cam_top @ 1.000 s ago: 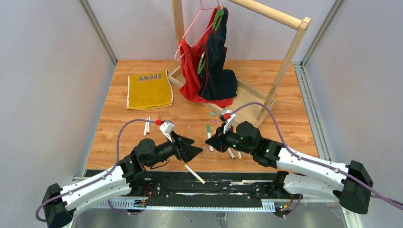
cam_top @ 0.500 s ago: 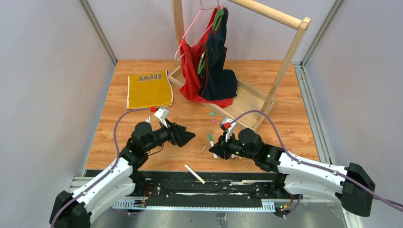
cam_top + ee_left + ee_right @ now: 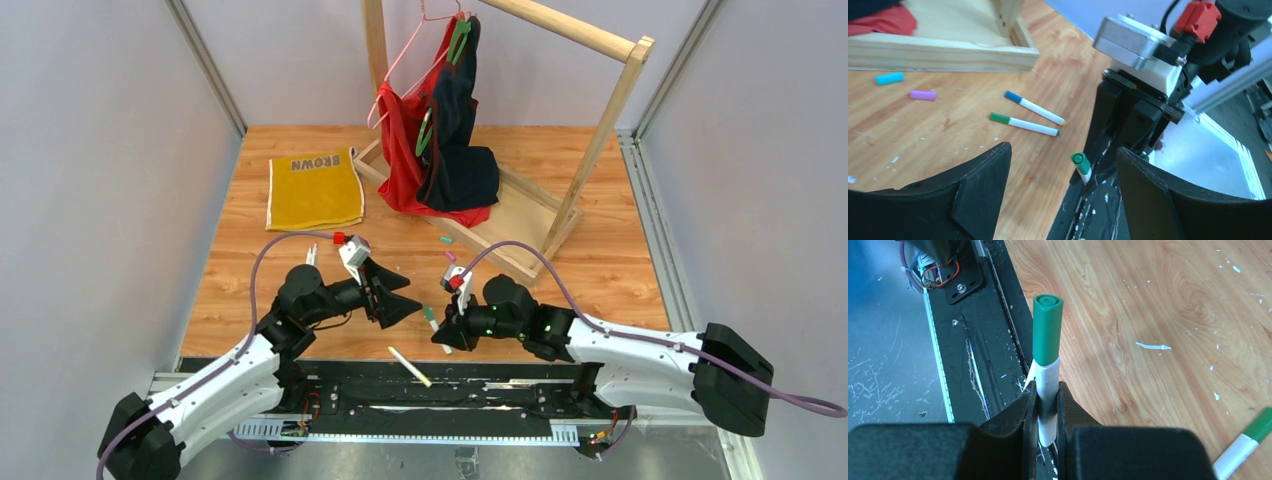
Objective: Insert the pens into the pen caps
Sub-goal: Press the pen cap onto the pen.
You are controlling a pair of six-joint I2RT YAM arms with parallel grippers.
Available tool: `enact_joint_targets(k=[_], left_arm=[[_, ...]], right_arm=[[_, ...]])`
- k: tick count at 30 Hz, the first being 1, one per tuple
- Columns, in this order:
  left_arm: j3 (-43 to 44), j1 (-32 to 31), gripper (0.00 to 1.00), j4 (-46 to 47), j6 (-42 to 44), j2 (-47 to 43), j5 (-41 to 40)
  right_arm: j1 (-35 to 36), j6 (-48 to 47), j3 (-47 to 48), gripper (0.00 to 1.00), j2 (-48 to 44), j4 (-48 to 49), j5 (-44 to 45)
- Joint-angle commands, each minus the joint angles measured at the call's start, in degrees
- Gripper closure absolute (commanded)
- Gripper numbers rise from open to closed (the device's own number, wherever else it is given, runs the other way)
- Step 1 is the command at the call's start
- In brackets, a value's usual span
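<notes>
My right gripper [image 3: 1047, 390] is shut on the white barrel of a pen with a green cap [image 3: 1048, 335] on it, and holds it above the table's near edge. In the top view that pen [image 3: 430, 318] points toward my left gripper [image 3: 405, 297], which is open and empty, a short way left of it. The left wrist view shows the green cap end [image 3: 1081, 165] between my open fingers [image 3: 993, 175], apart from them. A blue-ended pen [image 3: 1034, 107] and a green-ended pen [image 3: 1023, 124] lie on the table. A teal cap [image 3: 889, 78] and a purple cap [image 3: 923, 95] lie farther back.
A white pen with a yellow tip [image 3: 410, 366] lies on the black base rail. A wooden clothes rack [image 3: 520, 215] with red and dark garments stands at the back. A yellow towel [image 3: 315, 190] lies back left. Pens [image 3: 310, 258] lie behind the left arm.
My right gripper has carried the green-capped pen toward the near edge. My left gripper swung back and then returned slightly, staying open and facing the pen.
</notes>
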Motion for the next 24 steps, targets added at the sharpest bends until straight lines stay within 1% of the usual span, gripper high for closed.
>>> enact_joint_targets(k=[1, 11, 16, 24], left_arm=[[0.4, -2.9, 0.21, 2.1, 2.7, 1.8, 2.4], [1.3, -5.1, 0.29, 2.1, 3.1, 5.8, 1.5], [1.7, -6.8, 0.36, 2.1, 3.8, 7.2, 1.6], [1.2, -7.2, 0.58, 2.2, 3.7, 7.4, 2.1]], right_arm=[[1.3, -1.8, 2.4, 0.99, 0.6, 2.1, -1.4], [2.6, -2.6, 4.0, 0.99, 2.3, 1.8, -2.7], [2.9, -2.8, 4.7, 0.99, 3.2, 1.5, -1.9], [2.9, -3.0, 5.3, 0.99, 3.3, 0.7, -0.5]])
